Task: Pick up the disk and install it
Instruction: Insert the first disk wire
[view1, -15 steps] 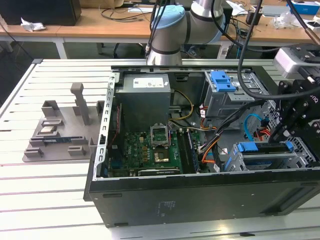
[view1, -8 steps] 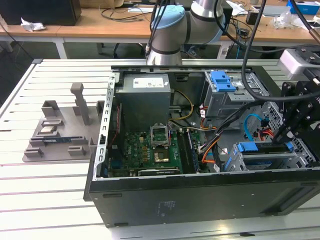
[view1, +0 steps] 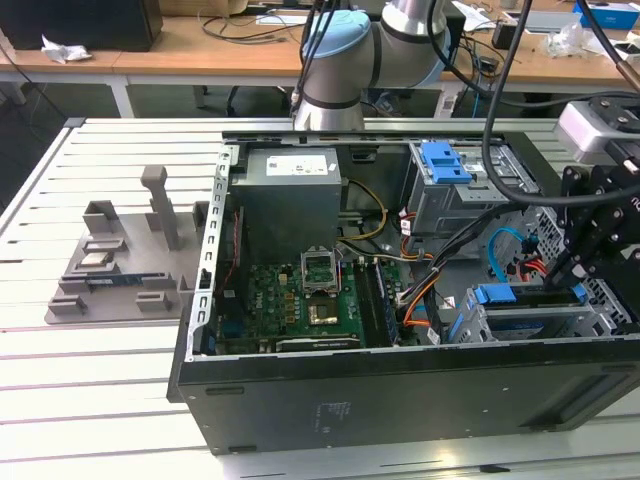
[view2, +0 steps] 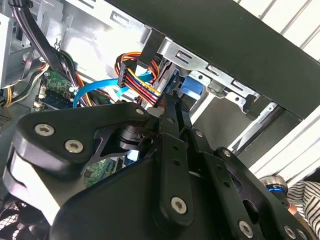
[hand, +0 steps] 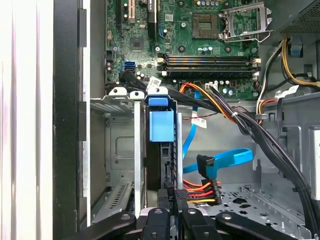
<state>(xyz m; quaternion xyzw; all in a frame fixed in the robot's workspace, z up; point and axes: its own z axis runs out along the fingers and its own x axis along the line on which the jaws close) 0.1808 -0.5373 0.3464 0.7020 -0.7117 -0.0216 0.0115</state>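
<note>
The disk (view1: 520, 298) sits edge-up in the lower drive bay of the open computer case (view1: 400, 390), at the exterior view's right. Its blue frame tab (hand: 161, 125) stands between the bay's metal rails in the first wrist view. That blue frame (view2: 192, 90) also shows just past the fingertips in the second wrist view. My black gripper (view1: 572, 275) hangs over the bay's right end. Its fingers (view2: 167, 150) run close together, and the gripper (hand: 172, 192) is shut, its tips at the disk's rear end beside the power connector.
A bundle of red, orange and black wires (hand: 200, 187) and a blue data cable (hand: 225, 157) lie right beside the bay. A grey power supply (view1: 290, 200), the motherboard (view1: 300, 300) and an upper bay with a blue bracket (view1: 445, 160) fill the case. A grey fixture (view1: 120, 260) stands at the exterior view's left.
</note>
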